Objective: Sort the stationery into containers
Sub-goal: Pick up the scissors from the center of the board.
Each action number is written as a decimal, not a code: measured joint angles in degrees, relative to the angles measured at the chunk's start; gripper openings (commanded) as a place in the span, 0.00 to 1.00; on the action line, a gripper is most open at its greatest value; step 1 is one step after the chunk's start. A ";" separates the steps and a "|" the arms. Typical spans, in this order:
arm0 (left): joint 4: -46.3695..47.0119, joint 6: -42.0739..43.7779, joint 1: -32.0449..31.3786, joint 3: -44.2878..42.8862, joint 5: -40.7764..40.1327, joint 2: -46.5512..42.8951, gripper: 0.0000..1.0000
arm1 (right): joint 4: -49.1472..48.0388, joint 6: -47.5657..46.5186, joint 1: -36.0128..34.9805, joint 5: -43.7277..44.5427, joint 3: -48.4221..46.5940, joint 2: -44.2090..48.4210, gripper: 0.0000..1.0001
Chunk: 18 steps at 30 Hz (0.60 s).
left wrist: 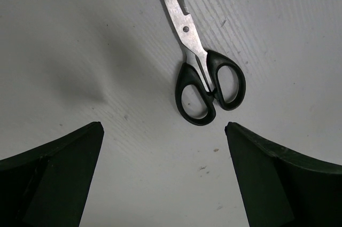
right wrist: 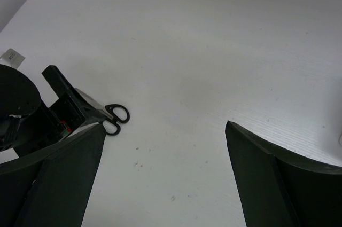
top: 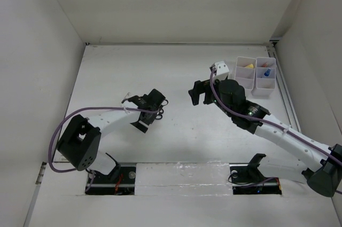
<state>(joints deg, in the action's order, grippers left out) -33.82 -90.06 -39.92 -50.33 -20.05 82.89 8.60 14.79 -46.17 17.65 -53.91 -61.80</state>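
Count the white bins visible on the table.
2. They stand side by side at the far right corner of the table: the inner bin holds something yellow, the outer bin something blue. No third bin shows in any view.

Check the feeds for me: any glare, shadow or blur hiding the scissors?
Left wrist: scissors sharp, a mild sheen on the blades, a soft shadow on the table beside them. Top external: even light, but the left gripper covers most of them. Right wrist: only the handles show, small.
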 measured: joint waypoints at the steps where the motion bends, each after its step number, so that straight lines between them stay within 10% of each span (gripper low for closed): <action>1: -0.44 -0.46 0.00 -0.04 -0.22 0.00 0.95 | 0.00 0.00 0.00 -0.13 0.00 -0.02 1.00; 18: -5.16 -4.20 0.00 -5.07 -0.39 10.40 0.78 | -0.28 0.11 0.00 -0.92 1.70 4.09 1.00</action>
<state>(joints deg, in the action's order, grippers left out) -38.98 -94.26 -39.92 -55.40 -20.45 93.30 8.32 14.90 -46.17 16.73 -52.21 -57.71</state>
